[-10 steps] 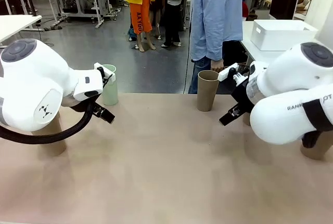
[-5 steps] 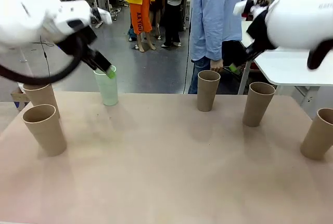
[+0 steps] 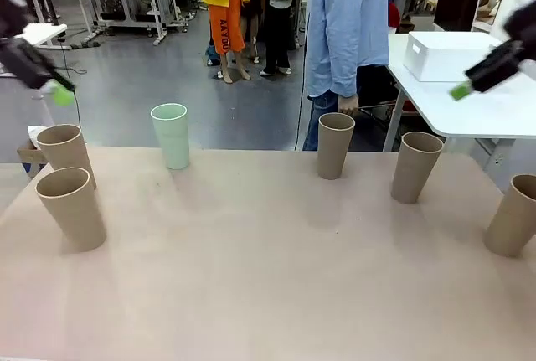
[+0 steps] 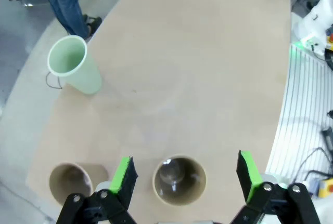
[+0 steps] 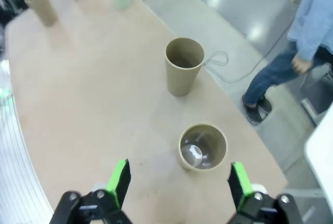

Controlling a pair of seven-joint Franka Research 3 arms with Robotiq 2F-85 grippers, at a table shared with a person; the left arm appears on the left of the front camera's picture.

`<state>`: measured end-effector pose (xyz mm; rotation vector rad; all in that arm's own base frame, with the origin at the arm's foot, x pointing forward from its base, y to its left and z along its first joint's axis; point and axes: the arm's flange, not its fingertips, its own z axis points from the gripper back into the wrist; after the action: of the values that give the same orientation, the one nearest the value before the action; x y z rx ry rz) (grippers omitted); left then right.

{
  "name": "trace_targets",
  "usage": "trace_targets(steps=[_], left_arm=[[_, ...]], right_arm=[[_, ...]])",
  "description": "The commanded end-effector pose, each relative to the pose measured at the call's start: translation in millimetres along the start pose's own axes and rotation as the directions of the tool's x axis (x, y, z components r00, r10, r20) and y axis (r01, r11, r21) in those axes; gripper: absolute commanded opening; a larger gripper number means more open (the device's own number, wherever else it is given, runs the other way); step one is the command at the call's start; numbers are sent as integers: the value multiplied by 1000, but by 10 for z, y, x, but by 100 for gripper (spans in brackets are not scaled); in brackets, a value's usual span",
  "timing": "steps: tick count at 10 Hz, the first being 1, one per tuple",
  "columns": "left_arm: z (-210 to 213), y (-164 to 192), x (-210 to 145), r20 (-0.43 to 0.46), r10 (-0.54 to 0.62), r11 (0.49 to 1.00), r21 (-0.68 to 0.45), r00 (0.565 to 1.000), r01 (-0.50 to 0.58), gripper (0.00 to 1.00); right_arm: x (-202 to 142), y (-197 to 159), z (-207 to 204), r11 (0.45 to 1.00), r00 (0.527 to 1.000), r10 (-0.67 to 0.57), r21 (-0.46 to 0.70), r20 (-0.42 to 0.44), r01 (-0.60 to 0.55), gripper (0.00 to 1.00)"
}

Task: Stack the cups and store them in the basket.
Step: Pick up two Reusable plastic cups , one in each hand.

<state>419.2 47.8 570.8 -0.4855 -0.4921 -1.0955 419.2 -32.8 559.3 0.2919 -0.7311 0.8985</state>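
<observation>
My left fingers (image 4: 125, 174): spread wide, empty, over a tan cup (image 4: 179, 180).
My right fingers (image 5: 119, 178): spread, empty (another tan cup (image 5: 203, 146) below).
Cups (image 3: 335, 145): six upright, apart, on the bench (image 3: 268, 286).
Basket (image 3: 452, 53): on the side table (image 3: 494, 114).

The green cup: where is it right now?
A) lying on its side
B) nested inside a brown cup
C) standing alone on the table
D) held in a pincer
C: the green cup stands upright on the table near its far edge, with nothing touching it.
</observation>
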Motion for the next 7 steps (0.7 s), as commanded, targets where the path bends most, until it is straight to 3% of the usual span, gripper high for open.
trace_targets(steps=[1,3,5,7], left_arm=[[170,-278,-514,133,-43,999,9,990,43,100],[142,-443,-897,250,-70,998,7,966,70,100],[128,-604,-1156,279,-54,999,24,959,49,100],[89,-716,-1146,293,-69,997,49,954,57,100]], right_arm=[[-588,110,231,997,989,50,55,137,-58,100],[-927,201,341,995,977,60,60,206,-73,100],[-1191,329,390,995,969,59,63,242,-76,100],[-1294,440,441,995,963,37,81,267,-60,100]])
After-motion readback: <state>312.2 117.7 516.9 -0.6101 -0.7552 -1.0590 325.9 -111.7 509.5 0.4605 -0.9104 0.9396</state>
